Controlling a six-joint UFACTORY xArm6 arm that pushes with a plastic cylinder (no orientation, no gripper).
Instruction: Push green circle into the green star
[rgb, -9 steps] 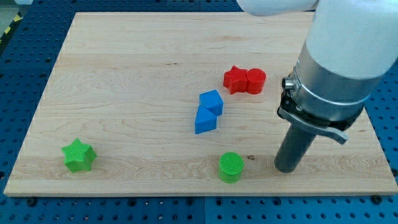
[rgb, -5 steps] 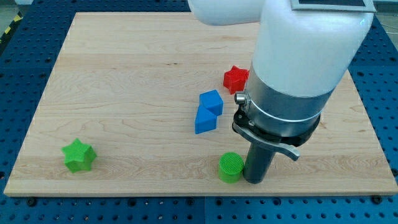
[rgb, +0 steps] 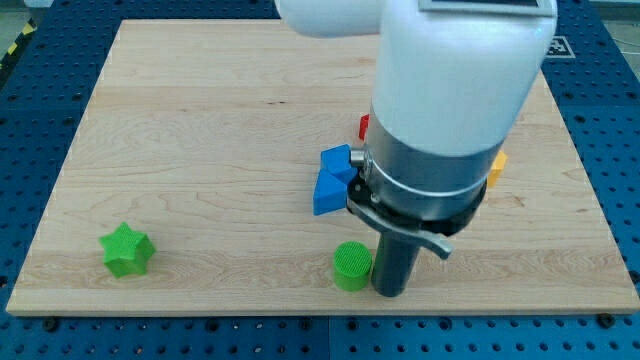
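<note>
The green circle (rgb: 351, 266) lies near the board's bottom edge, a little right of the middle. My tip (rgb: 389, 292) touches its right side. The green star (rgb: 127, 249) sits far off at the bottom left of the board, well apart from the circle. The arm's white and grey body hides much of the board's right half.
Two blue blocks (rgb: 330, 181) sit together above the green circle, partly behind the arm. A sliver of a red block (rgb: 364, 125) and an orange block (rgb: 495, 167) show at the arm's edges. The board's bottom edge (rgb: 200, 312) is close below the circle.
My tip has slid left from the right of the green circle, reached it and pushed it a little to the left. The arm now covers the red blocks.
</note>
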